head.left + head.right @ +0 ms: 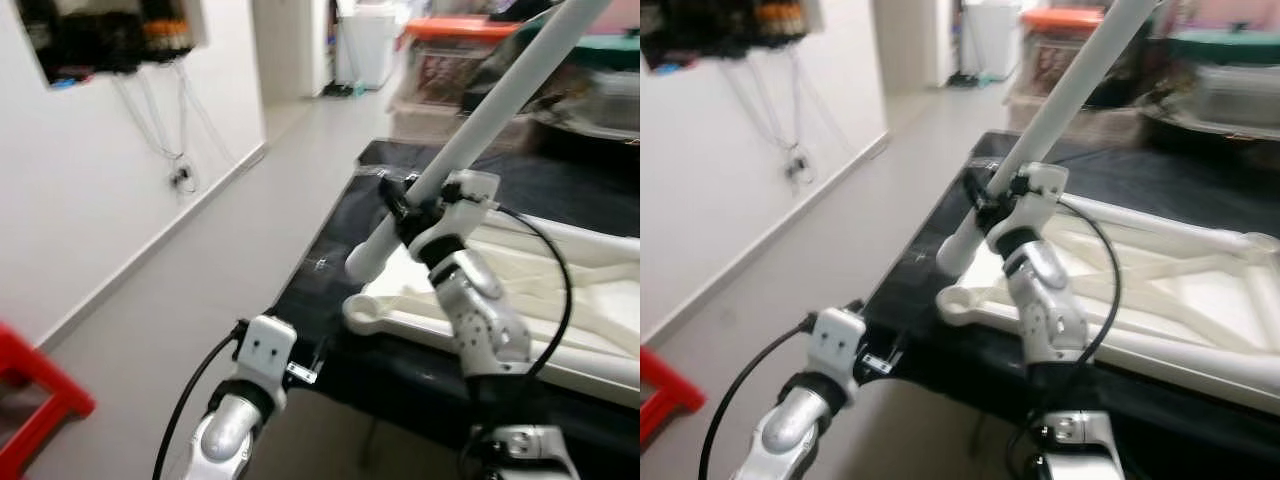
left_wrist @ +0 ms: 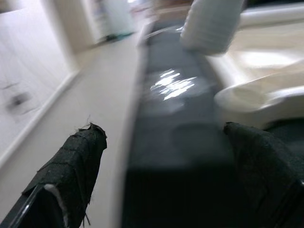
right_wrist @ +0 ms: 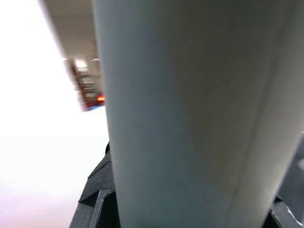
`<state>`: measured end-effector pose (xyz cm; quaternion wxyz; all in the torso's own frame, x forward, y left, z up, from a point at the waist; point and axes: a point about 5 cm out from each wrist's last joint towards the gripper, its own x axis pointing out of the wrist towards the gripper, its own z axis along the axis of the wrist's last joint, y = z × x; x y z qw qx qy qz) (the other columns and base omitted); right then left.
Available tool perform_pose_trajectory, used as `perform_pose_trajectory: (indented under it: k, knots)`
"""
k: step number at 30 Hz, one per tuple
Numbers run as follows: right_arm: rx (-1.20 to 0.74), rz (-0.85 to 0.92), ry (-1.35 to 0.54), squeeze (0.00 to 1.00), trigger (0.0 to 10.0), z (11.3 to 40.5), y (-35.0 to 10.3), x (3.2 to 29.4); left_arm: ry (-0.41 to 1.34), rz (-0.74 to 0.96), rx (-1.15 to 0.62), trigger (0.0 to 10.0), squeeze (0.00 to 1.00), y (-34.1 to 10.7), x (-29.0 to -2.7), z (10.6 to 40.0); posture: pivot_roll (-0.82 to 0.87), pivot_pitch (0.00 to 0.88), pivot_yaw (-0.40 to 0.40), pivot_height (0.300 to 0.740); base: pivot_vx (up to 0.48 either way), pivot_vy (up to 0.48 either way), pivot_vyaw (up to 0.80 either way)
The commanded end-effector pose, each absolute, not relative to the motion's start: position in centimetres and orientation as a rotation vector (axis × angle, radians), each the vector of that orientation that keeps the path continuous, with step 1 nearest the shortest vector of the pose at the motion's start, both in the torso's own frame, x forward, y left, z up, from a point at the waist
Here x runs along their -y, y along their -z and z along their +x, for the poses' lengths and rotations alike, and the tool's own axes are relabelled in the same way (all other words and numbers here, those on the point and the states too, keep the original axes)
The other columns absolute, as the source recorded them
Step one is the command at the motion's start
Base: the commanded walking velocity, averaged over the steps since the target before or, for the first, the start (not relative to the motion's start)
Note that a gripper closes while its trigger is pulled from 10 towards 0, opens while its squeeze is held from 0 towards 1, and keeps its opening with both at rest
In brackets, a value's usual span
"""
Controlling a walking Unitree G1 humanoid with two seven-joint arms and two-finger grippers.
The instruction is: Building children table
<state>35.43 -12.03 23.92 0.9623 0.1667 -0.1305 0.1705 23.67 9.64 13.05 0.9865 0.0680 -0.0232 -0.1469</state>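
One leg (image 1: pixel 500 100) clamped in right gripper (image 1: pixel 408 212), tilted toward 1 o'clock. You move its round end through the air near corner socket at left of tabletop (image 1: pixel 560 290). Left gripper (image 2: pixel 161 156) spread, holds nothing, near black bench (image 1: pixel 340 250) edge.

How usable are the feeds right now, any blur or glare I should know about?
Both eye views are softly motion-blurred, worst at the shelves behind. Left wrist view: streaked, with a bright glare patch on the black table; the left gripper fingers are dark. Right wrist view: the white table leg is too close and out of focus, background blown out white.
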Motion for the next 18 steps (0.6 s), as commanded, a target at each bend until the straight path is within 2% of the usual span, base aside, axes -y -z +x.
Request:
perform_pose_trajectory:
  k: [1, 3, 11, 18]
  knots:
    - [0.289, 0.325, -0.344, 0.0, 10.0, 35.6, -24.6, 12.2, 0.318, 0.108, 0.037, 10.0, 0.0, -13.1, -8.8, 23.2, 0.02, 0.006, -0.078, 0.74, 0.0, 0.0, 0.79]
    - [0.288, 0.327, -0.346, 0.0, 10.0, 35.7, -24.8, 12.1, 0.32, 0.102, 0.033, 10.0, 0.0, -13.1, -8.6, 23.0, 0.02, 0.014, -0.082, 0.74, 0.0, 0.0, 0.7]
    - [0.285, 0.319, -0.331, 0.0, 10.0, 36.8, -25.3, 11.9, 0.319, 0.073, 0.015, 10.0, 0.0, -13.1, -8.3, 22.2, 0.02, 0.043, -0.097, 0.74, 0.0, 0.0, 0.0]
    - [0.289, 0.299, -0.314, 0.0, 10.0, 37.7, -25.7, 12.3, 0.324, 0.051, 0.005, 10.0, 0.0, -13.4, -7.9, 21.4, 0.02, 0.07, -0.097, 0.74, 0.0, 0.0, -0.8]
